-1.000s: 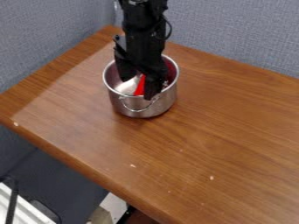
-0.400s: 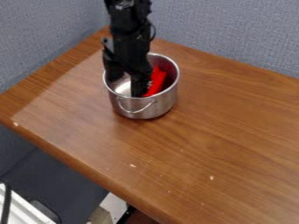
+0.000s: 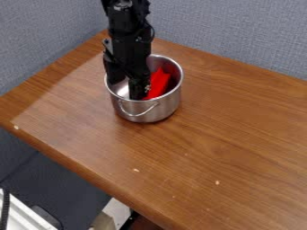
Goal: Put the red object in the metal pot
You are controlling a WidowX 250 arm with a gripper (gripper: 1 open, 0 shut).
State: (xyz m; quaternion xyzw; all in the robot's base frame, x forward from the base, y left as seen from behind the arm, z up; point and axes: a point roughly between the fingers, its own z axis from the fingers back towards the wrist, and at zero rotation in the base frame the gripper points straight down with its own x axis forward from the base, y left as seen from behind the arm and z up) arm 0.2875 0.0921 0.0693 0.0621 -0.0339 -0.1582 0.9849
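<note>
The metal pot (image 3: 146,101) stands on the wooden table, toward its back left part. Inside it the red object (image 3: 157,82) leans against the right inner wall, its upper end near the rim. My gripper (image 3: 127,74) reaches down into the pot's left half, black fingers spread open and pointing down, with nothing between them. The fingers hide part of the pot's inside and the left edge of the red object.
The brown wooden table (image 3: 204,144) stretches to the right and front of the pot. A grey-blue wall (image 3: 48,36) runs behind it. The table's front-left edge drops off to the floor.
My gripper has shifted left, away from the red object, which now lies free in the pot against the right wall.
</note>
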